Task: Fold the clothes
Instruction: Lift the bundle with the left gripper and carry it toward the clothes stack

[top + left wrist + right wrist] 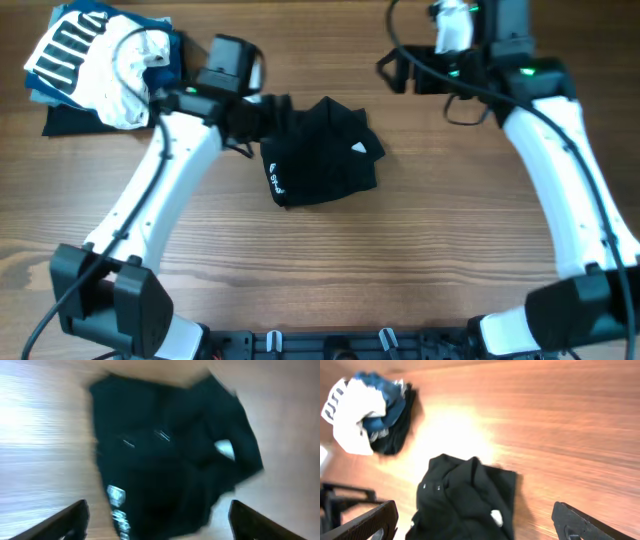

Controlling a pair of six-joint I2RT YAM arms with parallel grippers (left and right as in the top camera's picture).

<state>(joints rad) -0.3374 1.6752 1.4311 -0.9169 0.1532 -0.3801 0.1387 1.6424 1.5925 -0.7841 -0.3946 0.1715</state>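
Observation:
The black shirt [322,152] lies crumpled in a heap at the table's middle, with small white logo marks showing. My left gripper [268,115] is at the heap's upper left edge. In the left wrist view the shirt [170,455] lies in the middle of the frame, and the left gripper's [159,510] fingers are spread wide on either side of it, holding nothing. My right gripper [392,70] is raised at the back right, apart from the shirt. It is open and empty [475,510], with the shirt [465,500] off to its left.
A pile of other garments [100,60], white, blue-and-white striped and dark, sits at the back left corner; it also shows in the right wrist view [367,417]. The wooden table [450,230] lies bare in front and to the right.

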